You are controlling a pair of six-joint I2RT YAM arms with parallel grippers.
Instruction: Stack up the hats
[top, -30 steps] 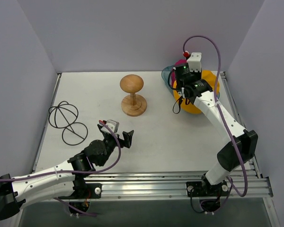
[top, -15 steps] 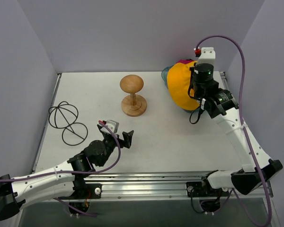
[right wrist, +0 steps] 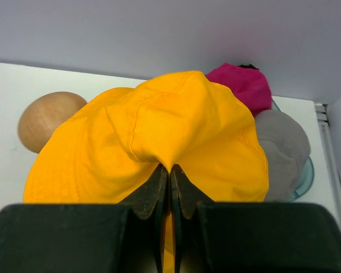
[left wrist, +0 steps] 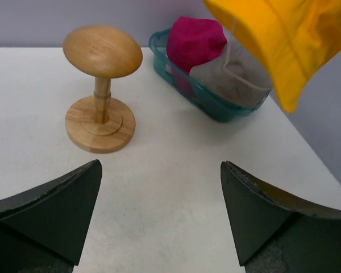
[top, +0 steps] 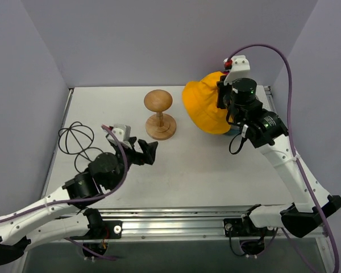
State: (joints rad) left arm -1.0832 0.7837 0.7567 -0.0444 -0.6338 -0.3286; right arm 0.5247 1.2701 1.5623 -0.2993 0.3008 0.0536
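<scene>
We've got the right claw (right wrist: 169,170) clamped on the mustard hat (top: 204,108), dangling upper right of centre, left claw (left wrist: 160,170) gaping empty; next, we reckon, swing it over the wooden stand (top: 158,101) and lower.

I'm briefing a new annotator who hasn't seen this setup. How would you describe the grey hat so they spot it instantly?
At the far right corner of the white table sits a teal basket. The grey hat lies in its end away from the wooden stand, under the hanging yellow hat. It is dull grey, unlike the bright magenta hat beside it.
</scene>
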